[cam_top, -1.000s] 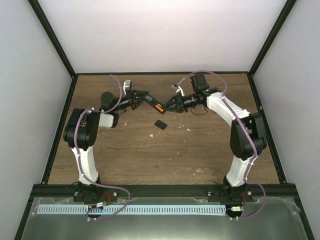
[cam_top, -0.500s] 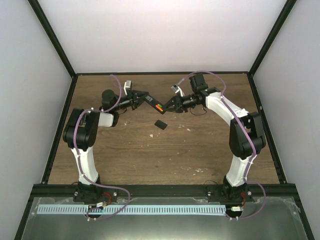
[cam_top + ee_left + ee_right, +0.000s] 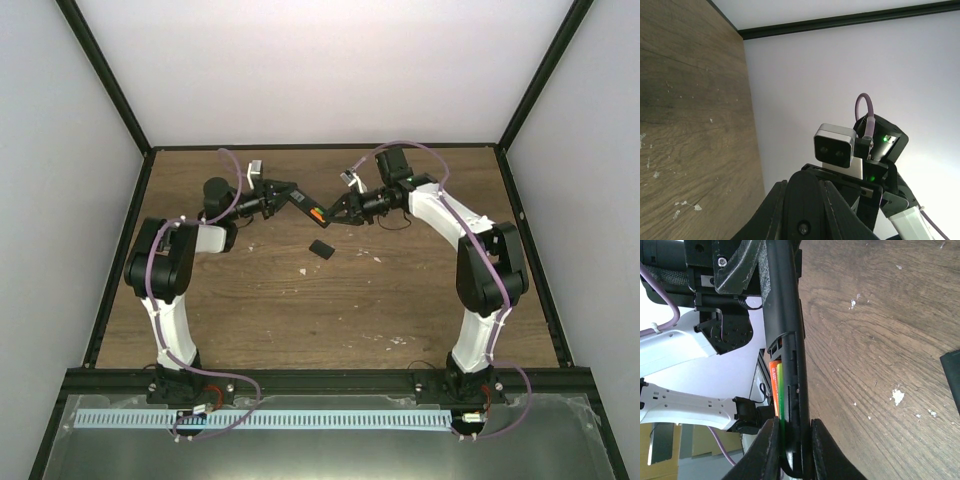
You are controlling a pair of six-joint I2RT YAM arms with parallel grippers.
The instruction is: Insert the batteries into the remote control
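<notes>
Both grippers hold the black remote control point(image 3: 303, 206) in the air between them over the back of the table. My left gripper point(image 3: 281, 196) is shut on its left end, which shows edge-on at the bottom of the left wrist view point(image 3: 807, 210). My right gripper point(image 3: 336, 211) is shut on the other end, with one finger point(image 3: 767, 452) against a battery and the other finger point(image 3: 822, 452) on the remote's back point(image 3: 785, 315). An orange battery sits beside a green one in the open compartment and shows as an orange spot in the top view point(image 3: 318, 215). I see no third battery.
A small black squarish cover piece point(image 3: 321, 249) lies on the wooden table point(image 3: 300, 310) just in front of the remote; its corner shows in the right wrist view point(image 3: 953, 380). Pale chipped specks point(image 3: 897, 396) dot the wood. Black frame rails point(image 3: 120, 260) border the table.
The right arm has shifted slightly to the left. Both grippers keep their hold on the remote, which has barely moved.
</notes>
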